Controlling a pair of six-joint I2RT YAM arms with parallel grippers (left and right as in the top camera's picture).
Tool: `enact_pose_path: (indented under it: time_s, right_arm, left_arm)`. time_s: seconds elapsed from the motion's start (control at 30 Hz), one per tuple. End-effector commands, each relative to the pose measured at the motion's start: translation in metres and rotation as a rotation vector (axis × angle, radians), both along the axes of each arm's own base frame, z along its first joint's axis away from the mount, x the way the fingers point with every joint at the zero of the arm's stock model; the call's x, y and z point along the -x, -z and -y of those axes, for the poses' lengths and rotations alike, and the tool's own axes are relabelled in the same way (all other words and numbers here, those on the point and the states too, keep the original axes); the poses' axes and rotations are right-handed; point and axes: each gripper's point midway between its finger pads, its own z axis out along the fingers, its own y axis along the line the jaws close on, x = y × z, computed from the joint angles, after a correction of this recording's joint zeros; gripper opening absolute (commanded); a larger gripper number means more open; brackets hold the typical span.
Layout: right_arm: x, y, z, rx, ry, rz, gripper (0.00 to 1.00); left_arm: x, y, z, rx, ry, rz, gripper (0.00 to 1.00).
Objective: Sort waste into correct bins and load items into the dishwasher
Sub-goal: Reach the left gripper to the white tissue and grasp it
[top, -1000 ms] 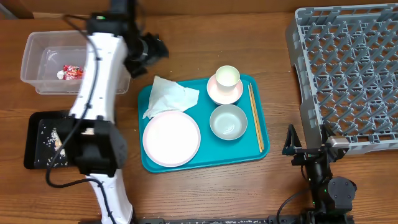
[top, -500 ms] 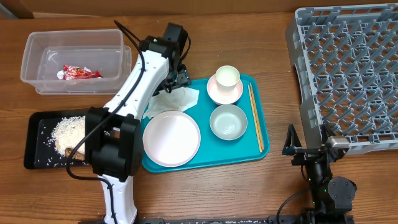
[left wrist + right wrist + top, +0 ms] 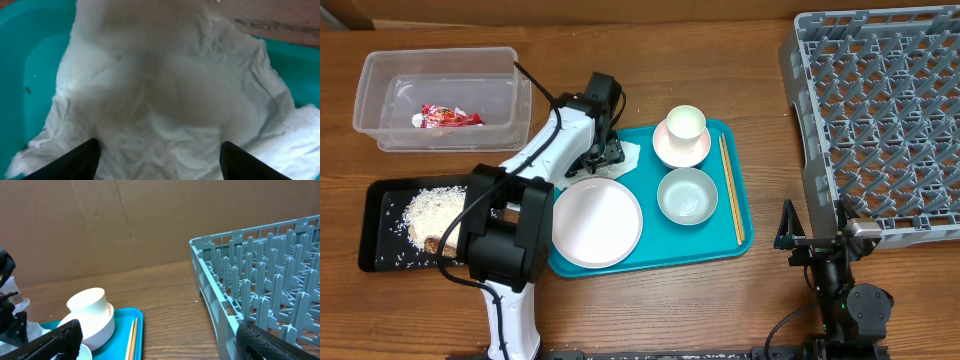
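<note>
The crumpled white napkin (image 3: 628, 154) lies at the back left of the teal tray (image 3: 650, 256). It fills the left wrist view (image 3: 165, 90). My left gripper (image 3: 604, 150) is low over it, open, one finger on each side (image 3: 160, 156). The white plate (image 3: 597, 222), cup (image 3: 686, 123) on its saucer (image 3: 676, 150), bowl (image 3: 687, 195) and chopsticks (image 3: 731, 190) rest on the tray. The red-and-white wrapper (image 3: 445, 117) lies in the clear tub (image 3: 375, 90). Rice (image 3: 428, 208) and a brown scrap (image 3: 428, 243) lie in the black tray (image 3: 370, 225). My right gripper (image 3: 798, 243) is open and empty.
The grey dish rack (image 3: 880, 110) stands at the right and shows in the right wrist view (image 3: 260, 285). That view also shows the cup (image 3: 89, 307), the chopsticks (image 3: 131, 340) and the open right gripper (image 3: 160, 342). A cardboard wall stands behind the table.
My left arm has come down onto the napkin. The right arm has not moved.
</note>
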Motion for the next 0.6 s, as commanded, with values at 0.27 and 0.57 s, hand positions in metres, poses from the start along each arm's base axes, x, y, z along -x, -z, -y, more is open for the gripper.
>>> enact_pose_path:
  time_s: [0.27, 0.57]
  right_arm:
    - [0.0, 0.002, 0.002, 0.007, 0.012, 0.002, 1.0]
    - [0.0, 0.002, 0.002, 0.007, 0.012, 0.002, 1.0]
  left_arm:
    - [0.013, 0.017, 0.0, -0.006, 0.026, -0.036, 0.51]
    - [0.01, 0.01, -0.001, -0.009, 0.024, -0.017, 0.04]
